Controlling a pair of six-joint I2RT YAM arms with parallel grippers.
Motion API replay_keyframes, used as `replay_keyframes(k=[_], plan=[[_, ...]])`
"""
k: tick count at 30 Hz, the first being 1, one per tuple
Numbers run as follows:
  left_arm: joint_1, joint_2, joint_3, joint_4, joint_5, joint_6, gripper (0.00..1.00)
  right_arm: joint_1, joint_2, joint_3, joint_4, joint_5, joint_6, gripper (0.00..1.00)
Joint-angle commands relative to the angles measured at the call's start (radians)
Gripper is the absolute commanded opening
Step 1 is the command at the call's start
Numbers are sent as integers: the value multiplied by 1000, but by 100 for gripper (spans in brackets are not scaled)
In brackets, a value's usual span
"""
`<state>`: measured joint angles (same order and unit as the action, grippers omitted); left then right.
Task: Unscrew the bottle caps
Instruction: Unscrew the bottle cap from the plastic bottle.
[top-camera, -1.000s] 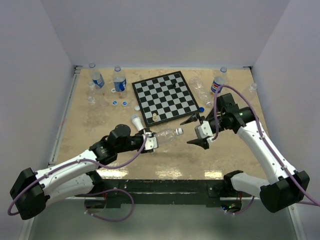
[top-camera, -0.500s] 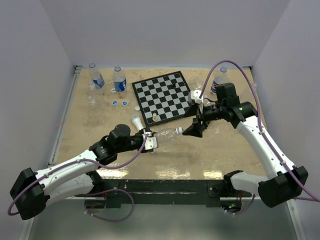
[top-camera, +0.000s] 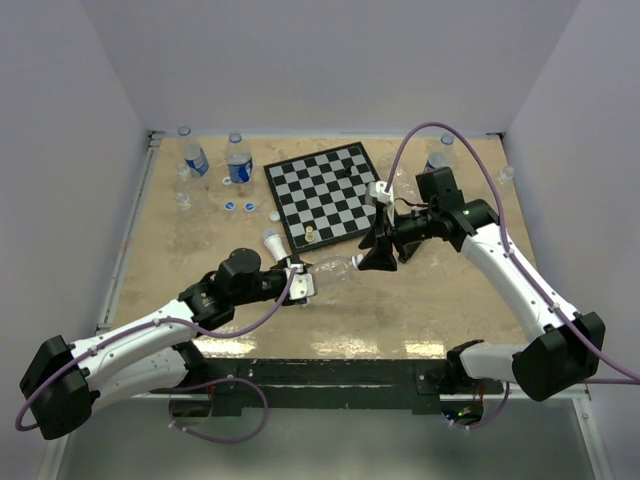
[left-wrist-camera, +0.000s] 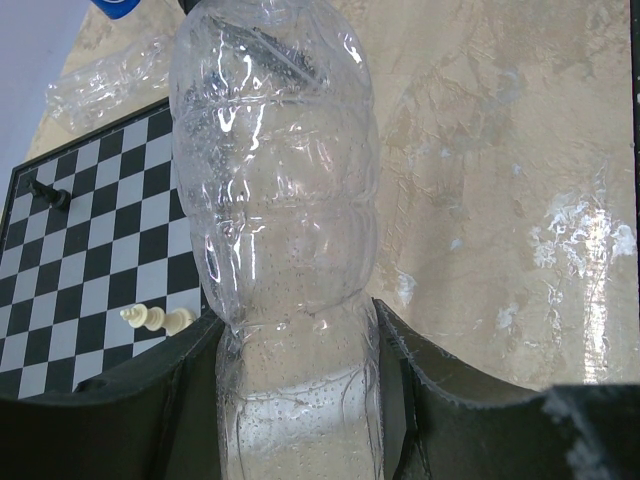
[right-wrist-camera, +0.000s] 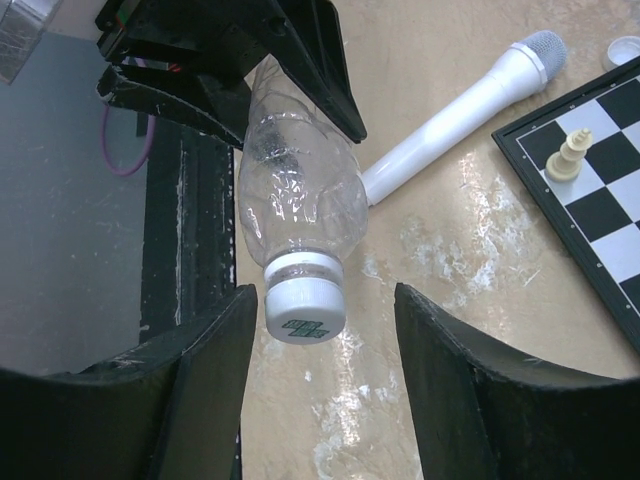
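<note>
From above, our left gripper (top-camera: 298, 284) clamps the base of a clear bottle (top-camera: 328, 269), its long axis pointing right toward our right gripper (top-camera: 372, 258), which faces the white cap (top-camera: 357, 262) end-on. Left wrist view: black jaws squeeze the bottle's lower body, the chessboard (left-wrist-camera: 90, 260) behind. Right wrist view: the cap sits between spread fingers (right-wrist-camera: 470, 380), nearer one; we judge they need only close and twist.
</note>
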<state>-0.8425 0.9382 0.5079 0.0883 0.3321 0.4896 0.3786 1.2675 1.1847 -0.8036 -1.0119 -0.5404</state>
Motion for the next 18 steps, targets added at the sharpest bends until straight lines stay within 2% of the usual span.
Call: replay_keyframes(k=[1,10,16,18], plan=[[5,-15,12,48,-1,-6,3,14,1,6,0,-13,20,59],[3,-19,11,47,-2,-6,3,19,13,21,-42,-24,-10,42],[3,-21,12,47,-2,-6,3,20,15,29,-54,-24,-26,43],[5,-21,11,48,-2,-6,3,20,15,30,-62,-33,-35,40]])
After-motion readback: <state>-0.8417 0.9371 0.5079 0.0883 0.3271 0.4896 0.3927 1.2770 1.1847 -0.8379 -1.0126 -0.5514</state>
